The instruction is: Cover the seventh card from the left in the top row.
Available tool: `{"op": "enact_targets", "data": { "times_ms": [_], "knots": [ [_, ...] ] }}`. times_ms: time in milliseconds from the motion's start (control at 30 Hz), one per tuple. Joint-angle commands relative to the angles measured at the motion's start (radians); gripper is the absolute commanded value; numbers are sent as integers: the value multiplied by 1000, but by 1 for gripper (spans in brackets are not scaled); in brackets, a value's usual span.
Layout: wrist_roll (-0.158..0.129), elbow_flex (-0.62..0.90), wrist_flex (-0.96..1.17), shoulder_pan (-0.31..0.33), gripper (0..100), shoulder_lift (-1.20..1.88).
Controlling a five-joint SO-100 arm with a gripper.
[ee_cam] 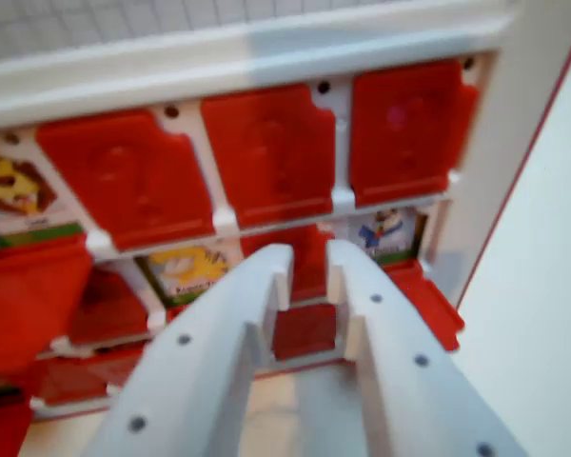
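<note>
Blurred card faces, one half behind gripper.

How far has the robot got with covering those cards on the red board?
Already done, it seems: three red flaps in the top row are shut over their cards. In hand: the white gripper hovers, jaws slightly apart, holding nothing, before the second row. Left: cards remain uncovered, such as the lion-like picture at top left and the yellow picture below. The view does not show which card counts as seventh.
</note>
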Motion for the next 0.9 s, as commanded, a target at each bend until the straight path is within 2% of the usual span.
{"op": "enact_targets", "data": {
  "times_ms": [0,100,200,267,400,500,633,867],
  "knots": [
    [-6,40,143,17,4,341],
    [-5,109,290,32,4,563],
    [-23,187,440,46,4,815],
    [-20,199,560,38,4,945],
    [15,222,741,-34,4,1183],
    [11,256,819,-80,4,1351],
    [-14,259,905,-92,4,1463],
    [-18,244,965,-100,4,1511]
  ]
}}
